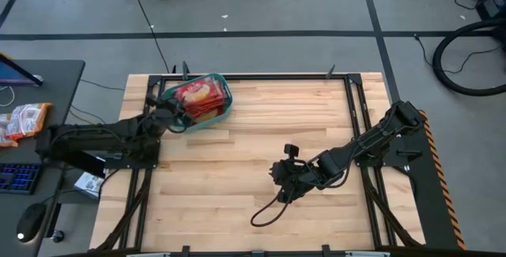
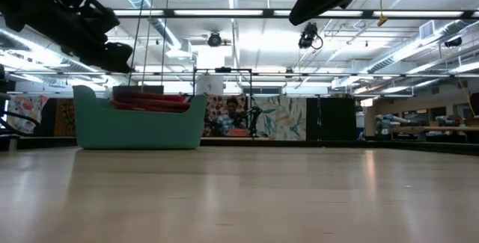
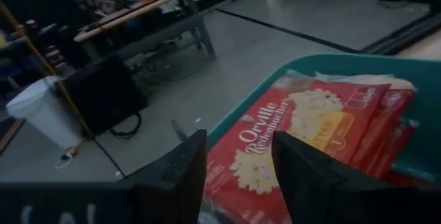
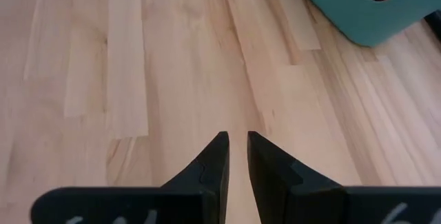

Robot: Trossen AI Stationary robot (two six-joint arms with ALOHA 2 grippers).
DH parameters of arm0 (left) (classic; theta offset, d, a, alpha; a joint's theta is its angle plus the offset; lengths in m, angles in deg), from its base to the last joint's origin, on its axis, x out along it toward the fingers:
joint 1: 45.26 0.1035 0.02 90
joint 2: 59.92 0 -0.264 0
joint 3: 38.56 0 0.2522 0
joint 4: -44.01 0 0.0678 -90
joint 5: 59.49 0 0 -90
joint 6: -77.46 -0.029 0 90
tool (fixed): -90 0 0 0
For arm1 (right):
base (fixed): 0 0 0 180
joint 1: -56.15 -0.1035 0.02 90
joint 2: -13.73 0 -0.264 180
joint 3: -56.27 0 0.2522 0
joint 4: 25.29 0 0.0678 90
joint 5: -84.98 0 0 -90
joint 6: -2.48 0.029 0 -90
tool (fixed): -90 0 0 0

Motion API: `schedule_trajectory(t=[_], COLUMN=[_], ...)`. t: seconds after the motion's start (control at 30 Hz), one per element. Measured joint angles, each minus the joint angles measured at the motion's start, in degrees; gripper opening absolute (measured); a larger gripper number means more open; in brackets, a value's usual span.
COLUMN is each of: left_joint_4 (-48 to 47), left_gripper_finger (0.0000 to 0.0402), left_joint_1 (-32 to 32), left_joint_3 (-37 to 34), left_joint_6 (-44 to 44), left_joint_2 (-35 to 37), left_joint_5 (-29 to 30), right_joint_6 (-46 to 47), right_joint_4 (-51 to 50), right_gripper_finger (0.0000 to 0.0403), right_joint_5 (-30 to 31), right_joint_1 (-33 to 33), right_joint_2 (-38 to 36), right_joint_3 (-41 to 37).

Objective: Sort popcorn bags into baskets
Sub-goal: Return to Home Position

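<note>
High view first: the light wooden plank table (image 1: 237, 217) has the teal plastic rectangular tub (image 1: 228, 103) sitting at about 11 o'clock from the table's middle, close to the far edge. The flat red popcorn bags with cream labels (image 1: 198, 95) are piled inside it, and I can't see any lying loose on the wood. The left gripper (image 1: 181, 119) is at the tub's 7 o'clock corner, right over the rim. The right gripper (image 1: 280, 179) is well apart from all that, near the table's centre and a bit toward 4 o'clock. A black cable (image 1: 267, 209) loops over the wood at its 7 o'clock.

Low view: the tub stands flat on the table over at 9 o'clock, with the red stack poking just above its rim. A dark arm hangs above it at 10 o'clock, not touching. Another dark arm cuts in at 1 o'clock, way up high.

Left wrist view: that claw is partly open with nothing between the fingers (image 3: 182, 172). It's looking at a shallow angle across the tub at the top bag, which has "Orville Redenbacher's" printed on it. More red packets are layered underneath.

Right wrist view: this claw is pretty much closed, with just a sliver of gap between the fingers (image 4: 213, 158), and it's empty. Bare wood is below it, and a corner of the tub shows farther off.
</note>
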State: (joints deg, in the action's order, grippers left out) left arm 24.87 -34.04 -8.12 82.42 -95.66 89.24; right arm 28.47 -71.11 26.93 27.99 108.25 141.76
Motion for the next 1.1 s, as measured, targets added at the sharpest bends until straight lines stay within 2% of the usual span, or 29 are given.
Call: schedule_trajectory(t=[0.13, 0.2, 0.27, 0.37, 0.4, 0.47, 0.63, 0.77, 0.9, 1.1], left_joint_4=[-0.05, 1.97, 4.98, 9.03, 10.33, 11.32, 14.51, 22.24, 29.46, 30.12], left_gripper_finger=[0.0169, 0.0169, 0.0169, 0.0169, 0.0168, 0.0165, 0.0146, 0.0128, 0.0114, 0.0103], left_joint_1=[-3.29, -5.36, -7.37, -10.27, -11.19, -12.8, -16.18, -17.28, -16.85, -16.83], left_joint_3=[0.0, 0.0, 0.02, 0.02, 0.02, 0.02, -0.06, -3.55, -8.8, -11.27], left_joint_6=[2.76, 4.26, 2.65, -2.88, -3.57, -1.87, -0.45, -2.38, -1.74, -1.48], left_joint_2=[0.45, 1.03, 1.43, 1.37, 1.26, 1.3, 2.17, 3.3, 4.41, 5.65], left_joint_5=[2.64, -0.25, -10.55, -34.09, -40.33, -46.18, -49.63, -49.4, -48.23, -44.37], right_joint_6=[1.32, 1.48, 1.45, 0.57, 0.17, -0.02, 3.24, 2.48, 1.16, 2.64], right_joint_4=[-0.53, -0.85, -0.98, -1.3, -1.25, -1.33, 2.96, 13.8, 21.6, 23.9], right_gripper_finger=[0.0059, 0.0059, 0.0059, 0.0059, 0.0059, 0.0059, 0.0059, 0.0059, 0.0059, 0.0059], right_joint_5=[-0.66, -0.66, -0.6, 0.44, 1.24, 3.17, 2.22, -1.26, -3.12, -2.91], right_joint_1=[-0.16, -0.26, -0.47, -0.86, -0.96, -0.96, 0.75, 2.04, 3.28, 5.32], right_joint_2=[0.0, 0.0, 0.0, 0.0, 0.0, -0.23, -3.74, -8.52, -14.59, -26.16], right_joint_3=[0.02, 0.01, 0.0, -0.06, -0.47, -2.05, -9.55, -17.36, -24.92, -34.75])
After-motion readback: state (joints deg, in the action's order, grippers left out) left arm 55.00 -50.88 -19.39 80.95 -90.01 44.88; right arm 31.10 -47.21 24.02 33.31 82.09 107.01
